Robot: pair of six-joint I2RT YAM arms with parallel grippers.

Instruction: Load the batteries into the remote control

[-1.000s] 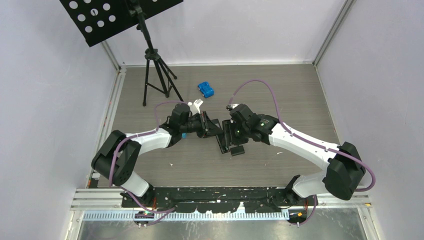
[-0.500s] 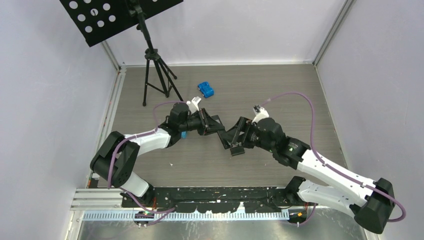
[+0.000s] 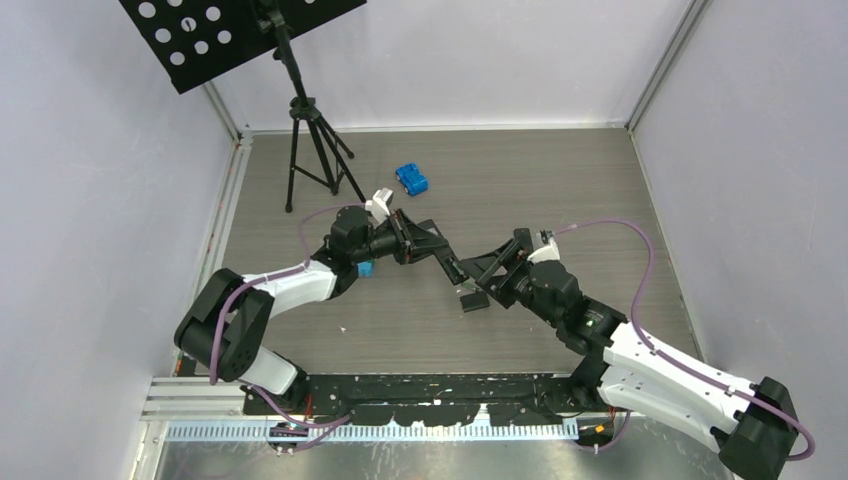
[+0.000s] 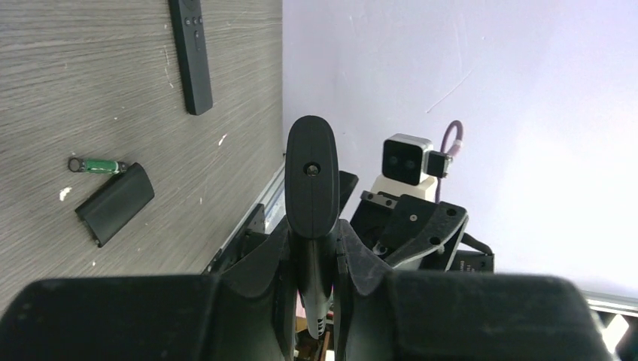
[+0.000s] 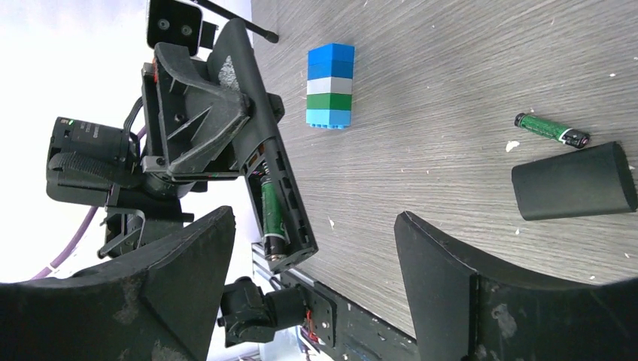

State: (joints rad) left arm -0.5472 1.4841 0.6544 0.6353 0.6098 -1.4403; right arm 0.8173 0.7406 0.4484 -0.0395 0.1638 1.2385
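Observation:
My left gripper (image 3: 425, 244) is shut on the black remote control (image 3: 447, 262) and holds it off the table, pointing at the right arm. In the left wrist view the remote (image 4: 310, 169) stands end-on between my fingers (image 4: 360, 259). In the right wrist view its open recess (image 5: 280, 201) holds one dark green battery (image 5: 271, 207). My right gripper (image 3: 487, 265) is open and empty, just right of the remote's end; its jaws stand wide apart (image 5: 314, 226). A loose green battery (image 5: 551, 129) lies on the table by the black battery cover (image 5: 573, 182).
A second black remote (image 4: 189, 54) lies flat on the table. A blue-white-green block stack (image 5: 329, 87) stands near the left arm. A blue toy (image 3: 411, 179) and a music stand tripod (image 3: 310, 140) are at the back. The cover (image 3: 473, 299) lies under the grippers.
My right arm has moved up a little, and its gripper has come off the remote. My left gripper has lifted the remote a little higher.

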